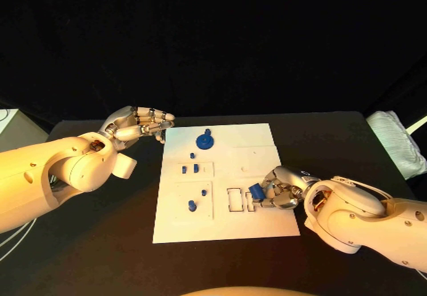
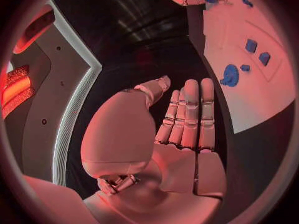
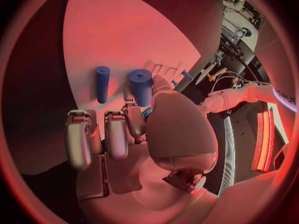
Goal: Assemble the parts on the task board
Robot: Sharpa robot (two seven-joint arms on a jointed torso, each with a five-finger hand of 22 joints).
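We see the white board (image 1: 258, 139) lying in the middle of the black tabletop (image 1: 107, 240), with small blue parts spread over it. A round blue gear (image 1: 205, 142) sits near the board's far edge, two small blue blocks (image 1: 190, 168) stand in a recess just nearer than it, and two more blue pieces (image 1: 192, 205) lie in a lower left recess. Our right hand (image 1: 277, 191) hovers over the board's right side, its fingers curled around a blue part (image 1: 256, 192) that it grips just beside the small rectangular slots (image 1: 235, 200). In the right wrist view the same hand (image 3: 124, 134) has its fingers bent down toward the board, with a blue cylinder (image 3: 141, 86) at their tips and a blue peg (image 3: 102, 83) standing apart beside it. Our left hand (image 1: 140, 125) hovers off the board's far left corner, holding nothing; in the left wrist view its fingers (image 2: 190, 114) lie straight and side by side.
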